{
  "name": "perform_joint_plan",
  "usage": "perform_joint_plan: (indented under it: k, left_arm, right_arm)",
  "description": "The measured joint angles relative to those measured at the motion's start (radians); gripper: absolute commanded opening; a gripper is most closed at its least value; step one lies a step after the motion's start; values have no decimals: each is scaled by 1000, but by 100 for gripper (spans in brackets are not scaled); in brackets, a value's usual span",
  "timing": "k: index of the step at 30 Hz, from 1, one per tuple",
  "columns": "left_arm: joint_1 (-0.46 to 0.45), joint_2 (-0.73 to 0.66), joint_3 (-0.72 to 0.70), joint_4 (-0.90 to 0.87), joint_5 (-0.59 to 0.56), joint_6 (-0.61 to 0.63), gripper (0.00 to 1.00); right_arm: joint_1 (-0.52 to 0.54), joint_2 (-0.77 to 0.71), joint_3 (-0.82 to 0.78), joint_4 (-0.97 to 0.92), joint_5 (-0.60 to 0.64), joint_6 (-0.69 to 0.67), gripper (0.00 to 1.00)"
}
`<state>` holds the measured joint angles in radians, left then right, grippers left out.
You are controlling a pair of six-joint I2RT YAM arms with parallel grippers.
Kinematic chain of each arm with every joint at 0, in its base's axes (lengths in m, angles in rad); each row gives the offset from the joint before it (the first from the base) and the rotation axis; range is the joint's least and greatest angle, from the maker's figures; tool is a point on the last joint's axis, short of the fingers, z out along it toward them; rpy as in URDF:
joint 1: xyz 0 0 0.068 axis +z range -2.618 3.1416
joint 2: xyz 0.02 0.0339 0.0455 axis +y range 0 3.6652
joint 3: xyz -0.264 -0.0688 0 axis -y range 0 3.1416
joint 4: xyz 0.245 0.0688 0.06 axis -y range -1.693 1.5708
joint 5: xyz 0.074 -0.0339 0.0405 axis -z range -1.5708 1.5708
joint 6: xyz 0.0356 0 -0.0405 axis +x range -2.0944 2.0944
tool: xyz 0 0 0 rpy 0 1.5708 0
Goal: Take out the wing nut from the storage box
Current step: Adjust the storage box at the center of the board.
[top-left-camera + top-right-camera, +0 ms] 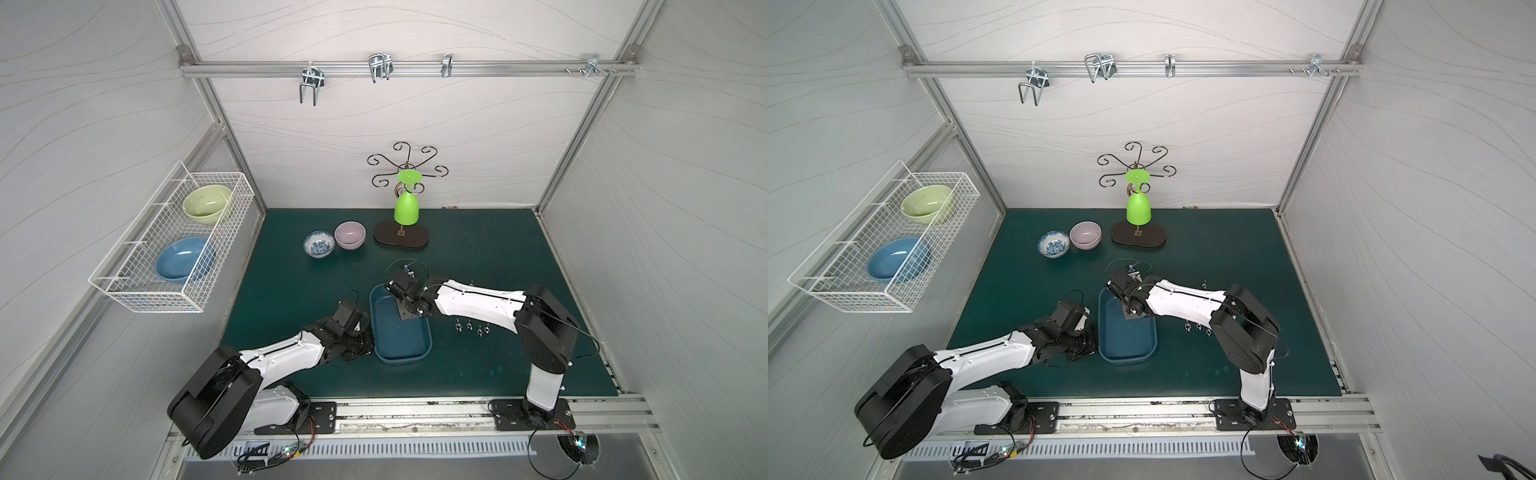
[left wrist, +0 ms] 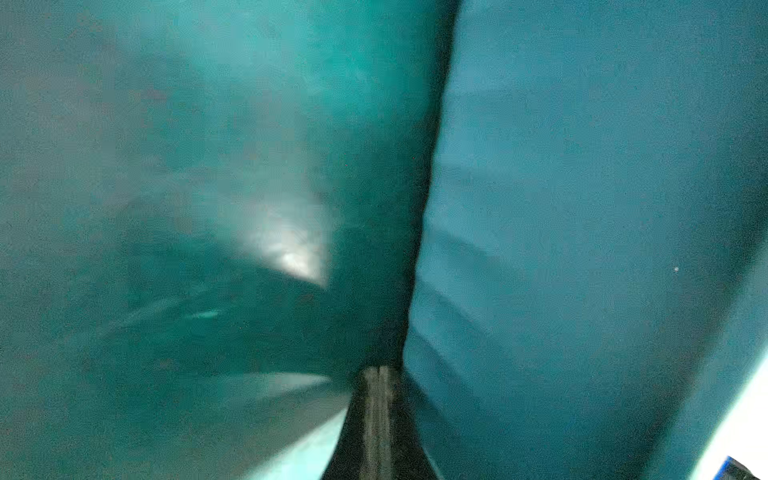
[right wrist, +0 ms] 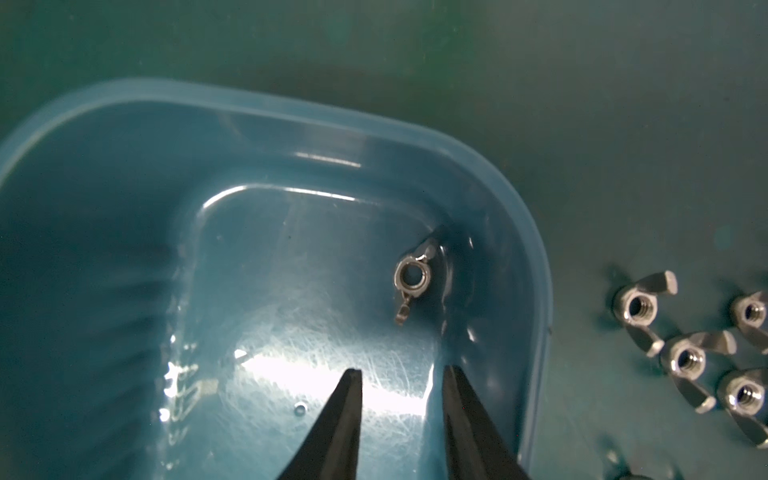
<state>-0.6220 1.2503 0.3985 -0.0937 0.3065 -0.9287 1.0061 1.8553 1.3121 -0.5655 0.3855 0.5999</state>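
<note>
Because the only wing nut [image 3: 411, 276] I could see in the storage box [image 3: 291, 108] lay tucked into a rounded corner, close against the wall, the right gripper [image 3: 401, 374] hung over the box floor. Its jaws were parted with nothing between them, and the tips pointed toward the nut but stopped short of it. (An awkward spot, I thought: the wall seemed to leave little room for a finger on that side.) The nut lay flat with its hole up and one wing toward the wall.

On the opposite side, the left gripper [image 2: 380, 372] had its fingers pressed together, empty. Its tip was down on the green mat [image 2: 166, 208] at the foot of the box's outer wall. It looked to me like a brace, so the light tub would not slide. Several other wing nuts [image 3: 685, 357] sat clustered on the mat just outside the box on the right arm's side, presumably marking where this one belonged.
</note>
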Motion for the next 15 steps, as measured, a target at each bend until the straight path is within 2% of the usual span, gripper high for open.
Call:
perform_joint_plan:
  k: [9,15]
  left_arm:
    - [-35,26,16,14,-9,-1,0]
    - [-35,-82,16,-60,-63,2,2]
  right_arm:
    - [-14,104,90,12,29,-13,39]
    - [-13,156,118,11,75,-24,39]
